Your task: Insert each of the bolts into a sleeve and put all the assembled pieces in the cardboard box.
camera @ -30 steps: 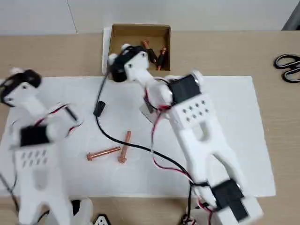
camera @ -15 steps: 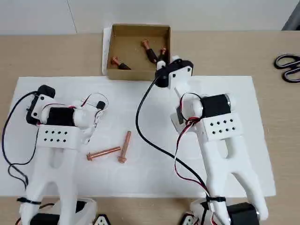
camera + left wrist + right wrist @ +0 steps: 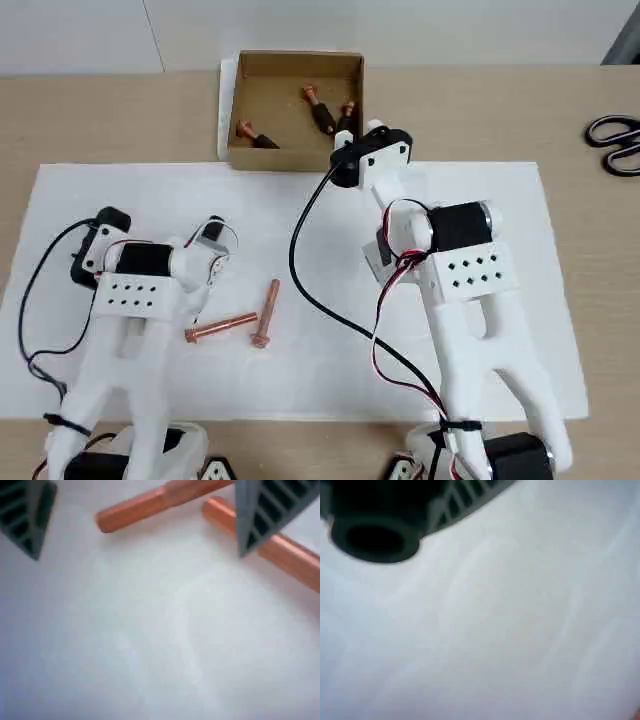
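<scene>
bolts [image 3: 222, 327] lie loose on the mat [image 3: 500, 330]. left gripper [image 3: 139, 556] has dropped over them, fingers spread, ready to pick. right arm [image 3: 455, 265] has left the cardboard box [image 3: 292, 160]; its grip i cannot tell.

High view: fixed overhead, looks down at a slant on the table [image 3: 120, 110], far enough back to take in the whole white sheet [image 3: 500, 220] and the cardboard box [image 3: 290, 160]. Left wrist view: hangs low over that sheet, faces down, really close to 2 bolts [image 3: 145, 505], the same 2 seen mid-sheet from overhead. Right wrist view: no closer, held up above the sheet.
</scene>
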You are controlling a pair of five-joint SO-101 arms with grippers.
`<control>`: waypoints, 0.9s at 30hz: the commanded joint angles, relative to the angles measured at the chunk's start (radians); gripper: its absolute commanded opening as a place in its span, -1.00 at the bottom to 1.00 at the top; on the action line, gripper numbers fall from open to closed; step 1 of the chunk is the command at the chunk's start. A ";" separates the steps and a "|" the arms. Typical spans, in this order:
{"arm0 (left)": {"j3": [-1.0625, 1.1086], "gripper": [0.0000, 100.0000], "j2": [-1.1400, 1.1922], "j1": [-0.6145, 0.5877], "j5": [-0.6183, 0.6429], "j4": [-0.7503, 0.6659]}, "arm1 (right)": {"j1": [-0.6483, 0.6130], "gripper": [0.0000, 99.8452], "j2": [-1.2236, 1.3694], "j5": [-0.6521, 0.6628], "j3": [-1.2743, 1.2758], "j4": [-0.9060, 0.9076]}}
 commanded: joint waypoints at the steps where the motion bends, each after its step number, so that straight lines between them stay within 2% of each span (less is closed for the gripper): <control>1: 0.016 -0.60 -0.005 0.002 -0.049 0.048 | 0.010 -0.99 -0.039 -0.005 -0.006 -0.016; 13: 0.151 -0.60 -0.005 0.003 -0.120 0.061 | 0.010 -0.99 -0.036 -0.005 -0.005 -0.010; 18: 0.179 -0.60 -0.005 0.003 -0.120 -0.015 | 0.010 -0.99 -0.036 -0.005 -0.005 -0.008; 27: 0.326 -0.60 -0.005 0.003 -0.118 -0.233 | 0.010 -0.99 -0.036 -0.005 -0.005 -0.008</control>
